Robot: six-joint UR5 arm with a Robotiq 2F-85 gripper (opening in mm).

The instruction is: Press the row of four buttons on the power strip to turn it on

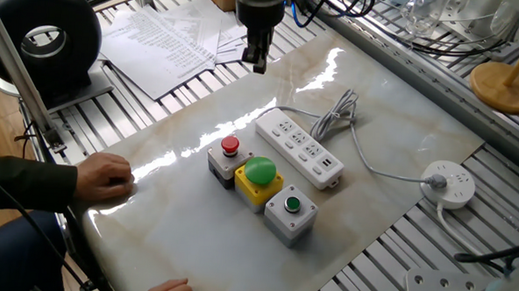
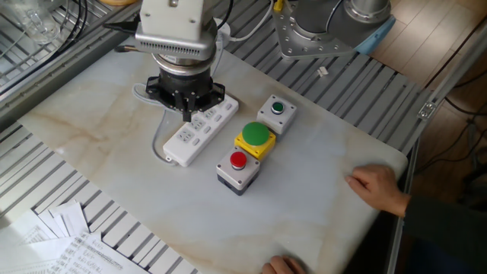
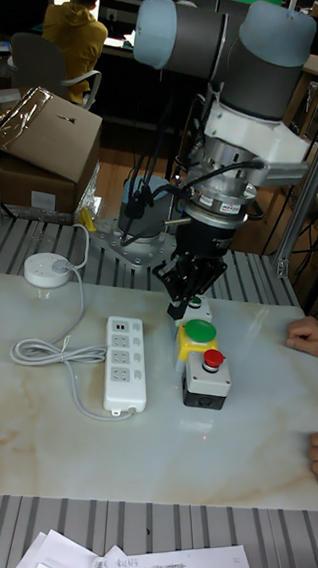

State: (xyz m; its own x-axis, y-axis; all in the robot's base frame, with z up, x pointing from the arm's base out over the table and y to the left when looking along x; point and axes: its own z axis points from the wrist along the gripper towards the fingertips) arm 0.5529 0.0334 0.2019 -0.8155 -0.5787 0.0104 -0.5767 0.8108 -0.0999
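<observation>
The white power strip [image 1: 299, 147] lies on the marble board, its white cord [image 1: 342, 112] coiled behind it. The four buttons [image 1: 304, 147] show only as tiny marks along its face; their state is too small to read. My gripper [image 1: 259, 65] hangs in the air, well above the board, fingers pointing down and pinched together with nothing in them. In the other fixed view the gripper [image 2: 188, 114] sits over the far half of the strip [image 2: 199, 131] without touching it. In the tall view the gripper [image 3: 178, 308] hovers to the right of the strip [image 3: 121, 349].
Three button boxes stand in a row beside the strip: red [image 1: 230, 146], large green on yellow [image 1: 260, 171], small green on grey [image 1: 292, 203]. A person's hands [image 1: 105, 176] [image 2: 377, 186] rest at the board's edge. A round socket puck [image 1: 451, 185] and papers [image 1: 172, 41] lie off the board.
</observation>
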